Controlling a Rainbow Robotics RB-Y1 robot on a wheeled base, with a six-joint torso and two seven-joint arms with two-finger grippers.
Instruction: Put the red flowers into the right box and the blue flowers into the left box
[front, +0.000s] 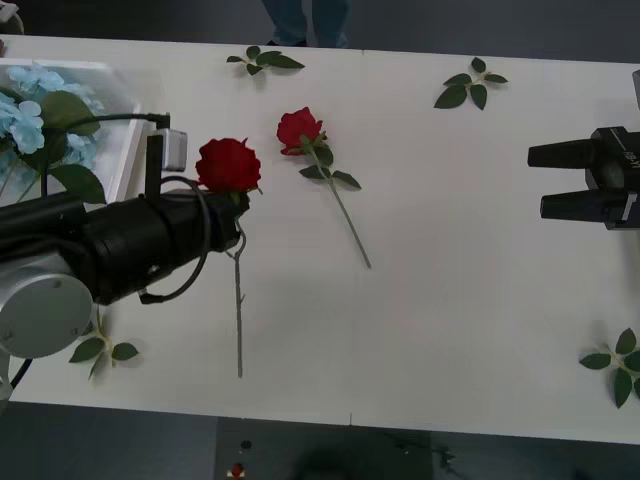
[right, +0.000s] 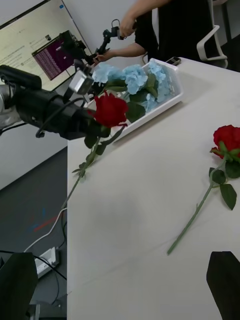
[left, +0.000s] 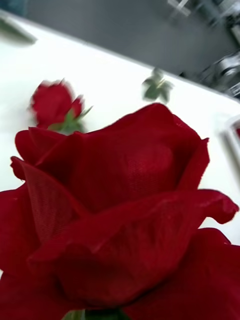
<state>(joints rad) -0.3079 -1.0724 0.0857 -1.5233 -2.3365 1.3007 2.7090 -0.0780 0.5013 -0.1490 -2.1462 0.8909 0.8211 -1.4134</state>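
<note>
My left gripper (front: 236, 205) is shut on the stem of a red rose (front: 228, 165) just under the bloom, holding it above the table with the stem hanging down. In the left wrist view its bloom (left: 120, 210) sits very close. A second red rose (front: 300, 130) lies on the table to the right of it. The left box (front: 122, 150) at the far left holds pale blue flowers (front: 28, 115). My right gripper (front: 545, 180) hovers open at the right edge, empty. The right box is partly in view at the right edge of the left wrist view.
Loose green leaf sprigs lie at the back (front: 265, 60), back right (front: 470, 85), front right (front: 620, 365) and front left (front: 100, 350). The white table (front: 450, 300) is bare between the lying rose and my right gripper.
</note>
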